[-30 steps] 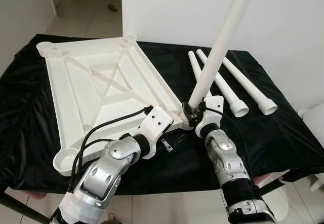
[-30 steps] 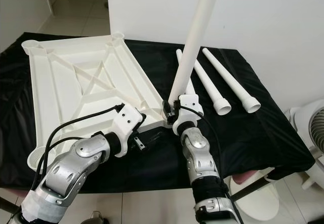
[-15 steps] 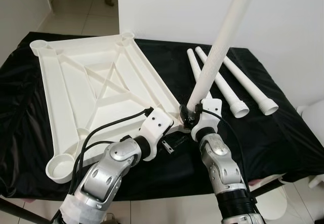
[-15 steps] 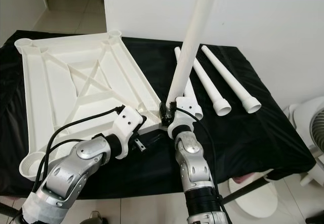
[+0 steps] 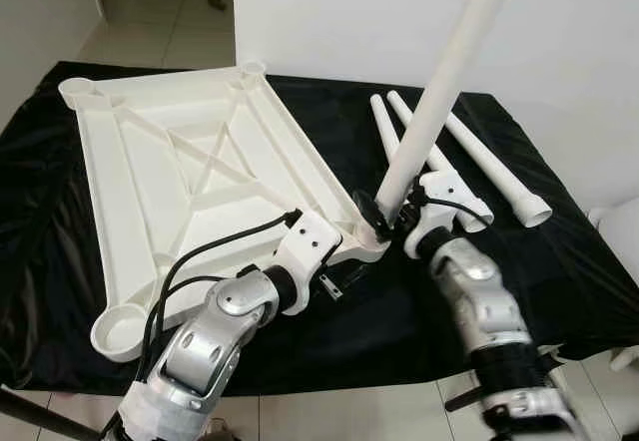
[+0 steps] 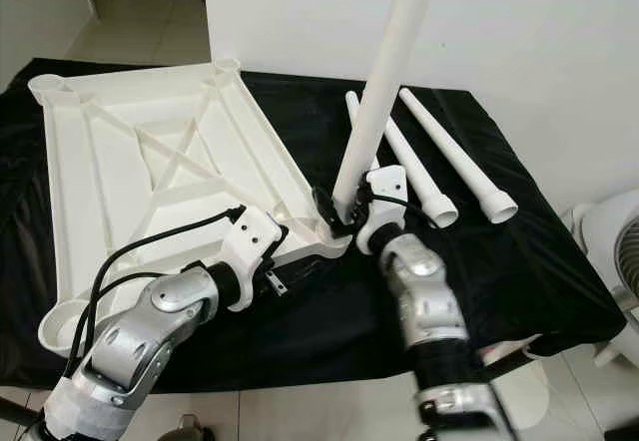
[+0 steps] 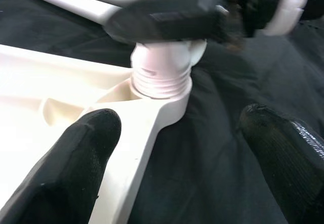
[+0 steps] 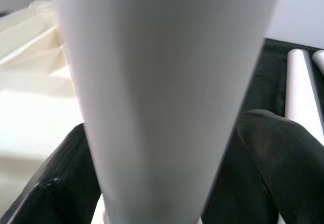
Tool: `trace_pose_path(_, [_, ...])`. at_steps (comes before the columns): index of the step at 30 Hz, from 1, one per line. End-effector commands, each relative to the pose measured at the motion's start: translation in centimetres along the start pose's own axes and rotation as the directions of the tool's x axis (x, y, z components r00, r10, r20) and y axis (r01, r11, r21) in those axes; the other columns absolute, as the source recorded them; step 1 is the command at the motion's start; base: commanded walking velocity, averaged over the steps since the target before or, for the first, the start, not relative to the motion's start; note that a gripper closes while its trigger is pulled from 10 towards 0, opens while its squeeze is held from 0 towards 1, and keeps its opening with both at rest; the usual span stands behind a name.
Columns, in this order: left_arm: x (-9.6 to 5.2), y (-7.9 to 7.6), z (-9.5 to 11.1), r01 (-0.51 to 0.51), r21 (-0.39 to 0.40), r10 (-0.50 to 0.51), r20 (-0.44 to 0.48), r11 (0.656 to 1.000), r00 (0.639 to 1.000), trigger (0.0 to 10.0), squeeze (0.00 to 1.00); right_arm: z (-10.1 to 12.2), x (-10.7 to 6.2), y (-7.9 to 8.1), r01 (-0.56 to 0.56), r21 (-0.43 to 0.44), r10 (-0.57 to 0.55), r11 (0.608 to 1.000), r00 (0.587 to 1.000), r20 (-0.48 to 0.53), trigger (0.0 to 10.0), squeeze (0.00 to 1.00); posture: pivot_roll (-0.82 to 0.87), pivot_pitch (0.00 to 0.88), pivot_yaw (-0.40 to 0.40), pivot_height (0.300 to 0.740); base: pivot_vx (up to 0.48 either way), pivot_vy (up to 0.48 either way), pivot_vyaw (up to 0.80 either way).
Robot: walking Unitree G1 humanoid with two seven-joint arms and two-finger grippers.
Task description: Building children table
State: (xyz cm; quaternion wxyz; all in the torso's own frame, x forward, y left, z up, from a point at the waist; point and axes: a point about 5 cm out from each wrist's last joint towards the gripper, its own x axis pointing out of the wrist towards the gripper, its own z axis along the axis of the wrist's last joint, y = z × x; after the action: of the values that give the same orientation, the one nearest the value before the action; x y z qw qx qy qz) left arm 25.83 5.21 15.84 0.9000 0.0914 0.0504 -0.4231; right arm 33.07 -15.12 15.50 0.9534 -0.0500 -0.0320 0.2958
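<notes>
Threading the white leg (image 5: 436,102) into the upturned table panel's (image 5: 190,177) four-o'clock corner socket (image 7: 161,84), our right pincer (image 5: 387,223) is open around it; keep it upright while the open left pincer (image 7: 174,153) straddles that corner.

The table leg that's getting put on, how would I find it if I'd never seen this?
Look at the black cloth, where the white tabletop lies upside down. At its near right corner, one white table leg stands up, its threaded end in the corner socket, with the right tool around its base. The other legs lie flat on the cloth beside it.
</notes>
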Motion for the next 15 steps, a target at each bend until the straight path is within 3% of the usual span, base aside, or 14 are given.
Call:
trace_pose_path(1, [0.1,0.3,0.2,-0.022,0.008,0.022,-0.005,1.000,1.000,10.0,0.00,-1.0,-0.2,0.0,-0.071,-0.006,0.071,0.997,0.997,-0.037,10.0,0.00,0.07,0.039,-0.088,0.740,0.000,0.000,0.00])
trace_pose_path(11, [0.1,0.5,0.4,-0.031,0.007,0.031,0.001,1.000,1.000,10.0,0.00,-2.3,0.1,-0.7,-0.135,-0.047,0.131,0.990,0.989,-0.075,10.0,0.00,0.07,0.039,-0.087,0.740,0.000,0.000,0.00])
trace_pose_path(12, [0.1,0.5,0.4,-0.030,0.009,0.030,0.001,1.000,1.000,10.0,0.00,-2.4,0.3,-0.7,-0.141,-0.054,0.137,0.988,0.988,-0.076,5.4,0.00,0.08,0.037,-0.083,0.740,0.000,0.000,0.00])
trace_pose_path(15, [0.1,0.5,0.4,-0.029,0.010,0.029,0.001,1.000,1.000,10.0,0.00,-2.5,0.6,-0.9,-0.146,-0.052,0.142,0.988,0.987,-0.071,4.9,0.00,0.08,0.037,-0.083,0.740,0.000,0.000,0.00])
